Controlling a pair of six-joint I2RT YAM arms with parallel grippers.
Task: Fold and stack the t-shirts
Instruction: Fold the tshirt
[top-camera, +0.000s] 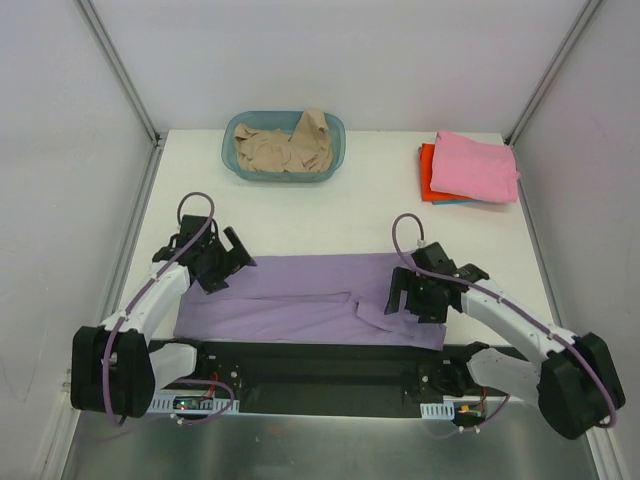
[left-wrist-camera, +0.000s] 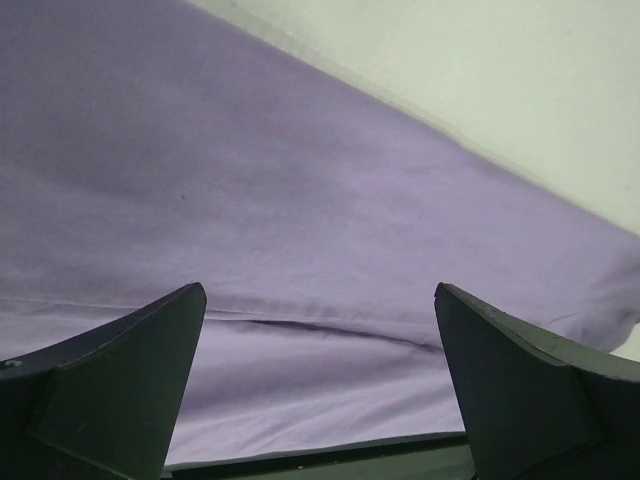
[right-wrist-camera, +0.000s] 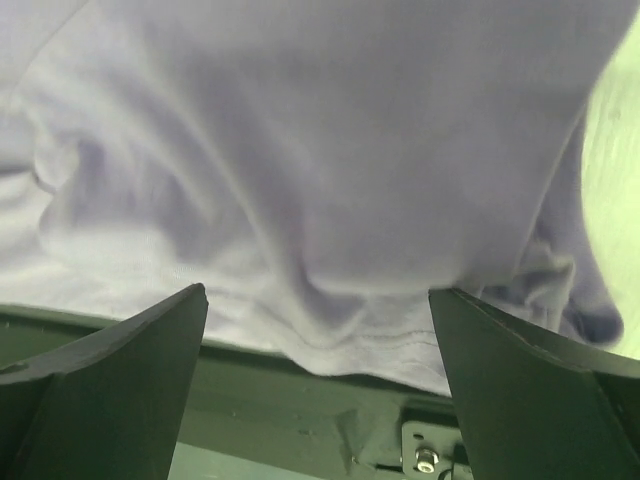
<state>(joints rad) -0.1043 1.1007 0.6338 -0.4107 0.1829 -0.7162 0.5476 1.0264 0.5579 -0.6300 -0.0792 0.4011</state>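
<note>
I am working on the plain lavender-purple cotton t-shirt (top-camera: 300, 300). It is folded lengthwise into a long strip on the white surface (top-camera: 350, 210), its long axis running side to side, with one end toward each of my arms. My left gripper (top-camera: 228, 265) hangs at the tee's far left corner. My right gripper (top-camera: 412, 298) hangs over its right end, where a rumpled flap of cloth lies turned inward.

Both pairs of fingers are spread wide and grasp nothing. In the left wrist view my left fingers (left-wrist-camera: 120, 380) stand apart, with smooth purple cloth filling the gap below them. In the right wrist view my right fingers (right-wrist-camera: 520, 380) are just as far apart over creased cloth at the tee's near hem. I cannot tell whether either pair touches the fabric.

Beyond the tee's far edge, toward its left half, the translucent teal plastic basket (top-camera: 232, 160) holds a crumpled beige t-shirt (top-camera: 285, 148). Beyond its far right corner, a folded pink t-shirt (top-camera: 475, 165) lies on a folded orange-red t-shirt (top-camera: 428, 172).

The tee lies directly beneath both grippers, and each arm is nearer its own end. I judge the coming move to be a paired pinch, one at each end, carried across the short axis so the cloth folds along its length. The rumpled right end looks likeliest to bunch.
</note>
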